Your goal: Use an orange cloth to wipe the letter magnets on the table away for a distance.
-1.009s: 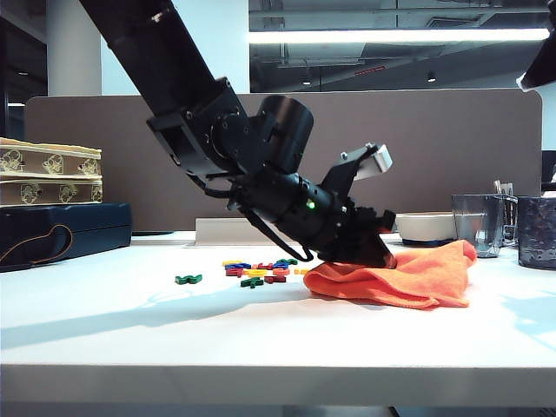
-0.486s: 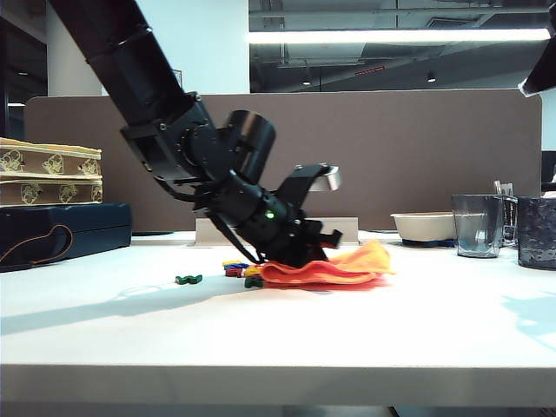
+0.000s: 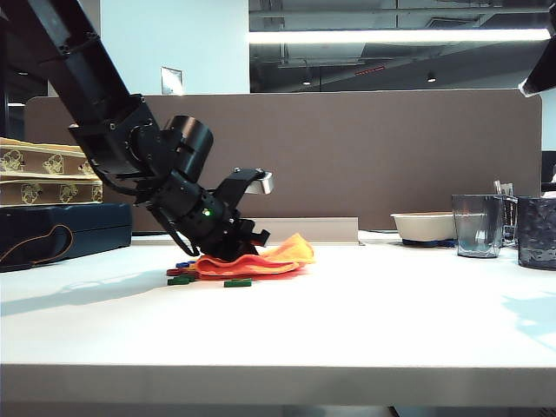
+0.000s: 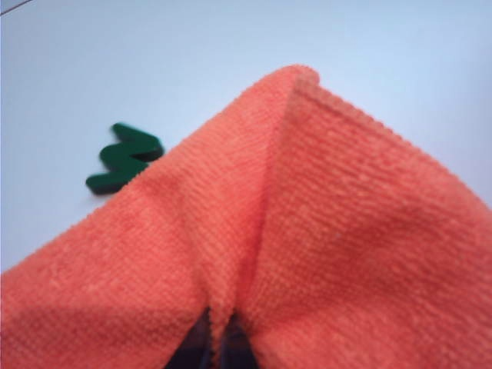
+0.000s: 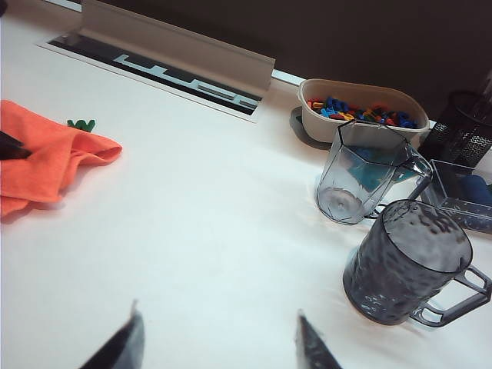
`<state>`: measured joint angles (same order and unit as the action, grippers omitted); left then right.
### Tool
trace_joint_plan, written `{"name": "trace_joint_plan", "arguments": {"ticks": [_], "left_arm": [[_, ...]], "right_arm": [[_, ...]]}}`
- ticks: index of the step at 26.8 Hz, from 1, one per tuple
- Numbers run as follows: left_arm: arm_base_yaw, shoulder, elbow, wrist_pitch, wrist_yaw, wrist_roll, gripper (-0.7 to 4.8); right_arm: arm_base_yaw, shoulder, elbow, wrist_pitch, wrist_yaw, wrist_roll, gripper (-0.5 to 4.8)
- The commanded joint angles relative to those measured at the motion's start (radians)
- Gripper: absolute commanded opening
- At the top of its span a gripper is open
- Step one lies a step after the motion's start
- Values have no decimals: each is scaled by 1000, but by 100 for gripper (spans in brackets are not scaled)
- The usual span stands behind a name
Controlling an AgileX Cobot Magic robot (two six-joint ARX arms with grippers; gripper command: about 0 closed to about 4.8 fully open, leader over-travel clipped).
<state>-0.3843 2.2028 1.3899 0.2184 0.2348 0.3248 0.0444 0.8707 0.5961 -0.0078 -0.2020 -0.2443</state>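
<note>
My left gripper [image 3: 233, 254] is clamped on the orange cloth [image 4: 307, 246], pressing it to the table [image 3: 365, 313]. Cloth fans out ahead of my jaws. Letter magnets [image 3: 184, 276] poke out at its edges; a green one [image 4: 123, 157] lies just beside the fold. My right gripper [image 5: 219, 338] hangs jaws apart, well clear of the cloth.

left pincer [image 3: 233, 254] clamped low, right pincer [image 5: 215, 338] spread wide

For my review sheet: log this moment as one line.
left gripper: shut on orange cloth, at letter magnets | right gripper: open, above table
</note>
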Motion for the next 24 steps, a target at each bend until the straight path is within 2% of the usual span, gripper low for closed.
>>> {"name": "trace_joint_plan", "arguments": {"ticks": [1, 4, 13, 24], "left_arm": [[19, 6, -10, -90, -71, 8, -6], [32, 0, -10, -87, -124, 19, -6], [74, -2, -10, -60, -174, 46, -6], [276, -31, -10, -120, -171, 42, -6]], "right_arm": [[0, -2, 4, 11, 2, 0, 247], [0, -2, 4, 11, 2, 0, 247], [0, -1, 4, 11, 3, 0, 247], [0, 0, 4, 11, 4, 0, 247]]}}
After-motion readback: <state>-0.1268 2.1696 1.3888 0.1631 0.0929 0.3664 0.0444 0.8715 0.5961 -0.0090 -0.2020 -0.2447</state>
